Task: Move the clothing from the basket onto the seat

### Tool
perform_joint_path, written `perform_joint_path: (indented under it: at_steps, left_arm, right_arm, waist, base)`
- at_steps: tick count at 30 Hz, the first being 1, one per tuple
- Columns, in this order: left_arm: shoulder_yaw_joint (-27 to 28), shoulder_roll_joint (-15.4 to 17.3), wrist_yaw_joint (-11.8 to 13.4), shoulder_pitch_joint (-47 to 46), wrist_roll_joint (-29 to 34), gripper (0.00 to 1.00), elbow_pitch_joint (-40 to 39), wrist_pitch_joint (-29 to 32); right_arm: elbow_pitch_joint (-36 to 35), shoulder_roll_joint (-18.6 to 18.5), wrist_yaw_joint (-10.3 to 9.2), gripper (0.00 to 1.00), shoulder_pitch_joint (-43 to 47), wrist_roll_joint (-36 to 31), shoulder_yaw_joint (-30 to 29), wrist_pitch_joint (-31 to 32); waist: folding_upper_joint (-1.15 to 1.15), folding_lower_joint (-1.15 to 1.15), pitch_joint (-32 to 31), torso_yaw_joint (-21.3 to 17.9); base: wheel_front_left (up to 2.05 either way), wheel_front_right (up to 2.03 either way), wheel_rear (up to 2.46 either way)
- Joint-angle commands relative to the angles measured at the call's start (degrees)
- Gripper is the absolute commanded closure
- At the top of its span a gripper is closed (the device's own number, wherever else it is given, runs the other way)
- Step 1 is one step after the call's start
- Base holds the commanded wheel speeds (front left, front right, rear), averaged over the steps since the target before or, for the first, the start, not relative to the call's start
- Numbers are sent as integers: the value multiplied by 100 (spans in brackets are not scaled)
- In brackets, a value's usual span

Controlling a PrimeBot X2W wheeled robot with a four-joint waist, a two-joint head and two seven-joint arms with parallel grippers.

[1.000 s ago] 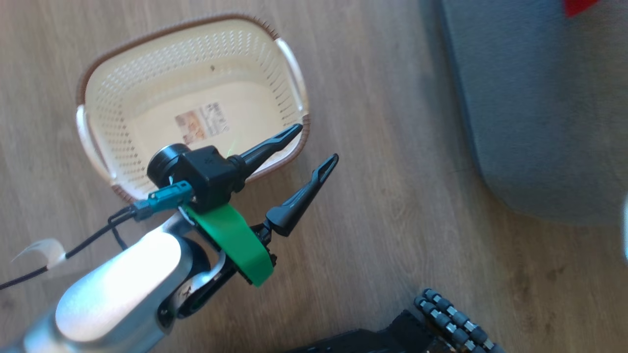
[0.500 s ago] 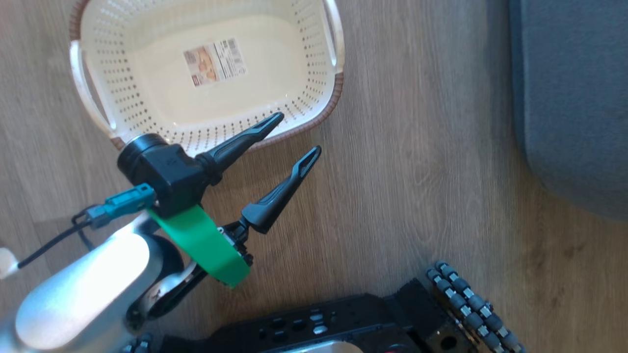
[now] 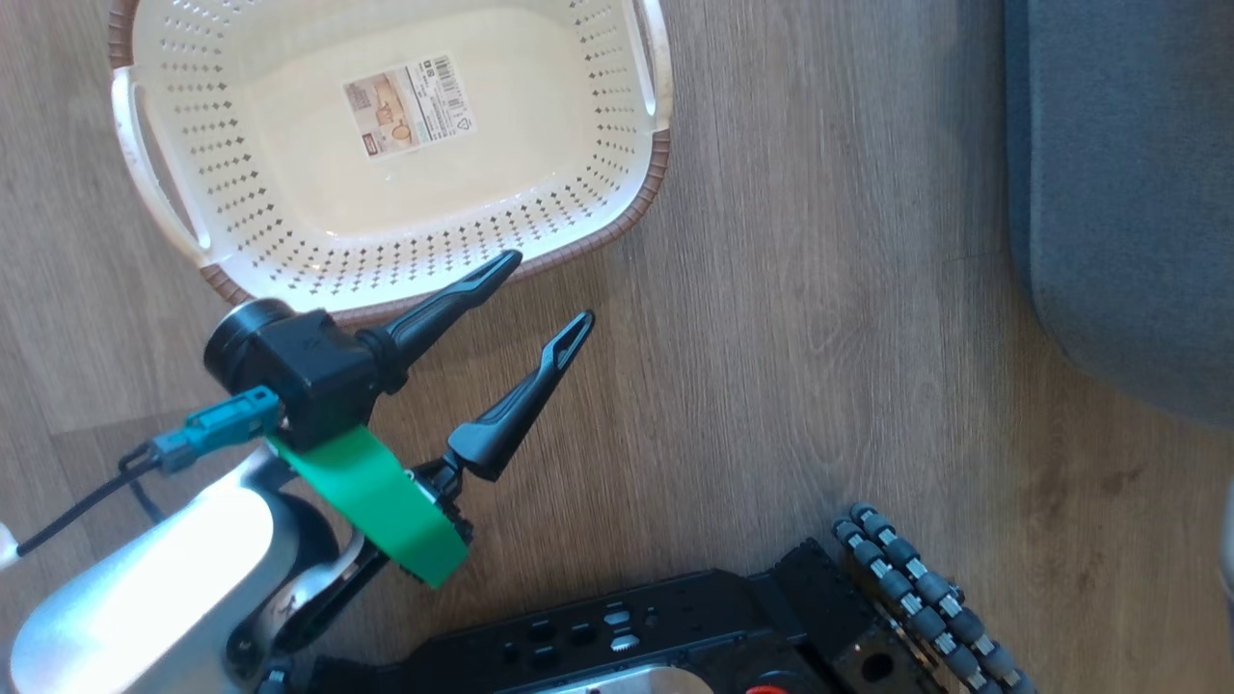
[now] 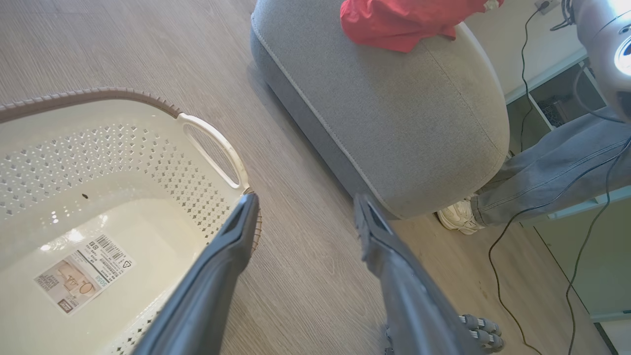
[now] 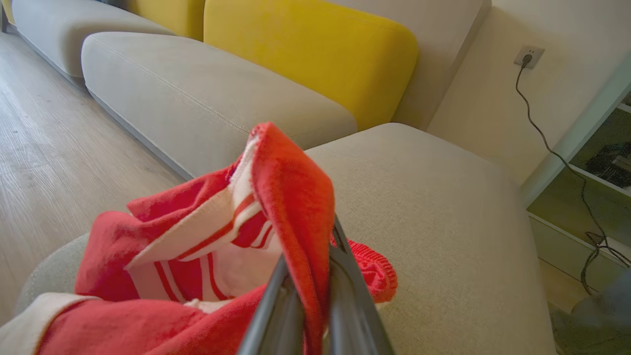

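Basket (image 3: 241,231): cream perforated plastic, brown woven rim, on wooden floor (image 3: 819,337).
Left tool (image 3: 550,288): dark fingers wide apart, holding nothing, just beside basket rim.
Right tool (image 5: 318,276): closed on bright red white-striped fabric clothing (image 5: 197,246).
Clothing: held over large grey-blue upholstered seat (image 5: 434,222).

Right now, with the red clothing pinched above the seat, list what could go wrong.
1. The clothing drapes over the shut right pincer; on release it may snag and lift away with it.
2. It is held near the rounded edge of the seat and could slide to the floor.
3. A person's leg and a cable lie beside the seat; driving off could catch them.
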Motion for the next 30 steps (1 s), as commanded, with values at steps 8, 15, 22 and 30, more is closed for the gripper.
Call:
perform_joint_path:
  at_steps: [8, 15, 22, 30]
  left_arm:
    - [201, 221, 140, 158, -41, 0, -319, -2]
    - [256, 330, 212, 178, -47, 0, -391, 17]
    - [323, 427, 292, 202, -71, 0, -485, 27]
    - [388, 517, 352, 163, -74, 0, -589, 68]
  right_arm:
    - [-47, 45, 40, 100, 421, -811, -744, -32]
    - [-338, 111, 40, 100, 164, -1168, -1532, -294]
    - [-461, 40, 40, 100, 182, -1271, -1851, -265]
    - [-422, 378, 40, 26, 473, -1218, -1672, -206]
  waist:
    - [0, 0, -70, -3]
    - [0, 0, 3, -54]
    - [0, 0, 96, -167]
    - [0, 0, 330, -191]
  base:
    - [0, 0, 0]
    - [0, 0, 0]
    - [0, 0, 0]
    - [0, 0, 0]
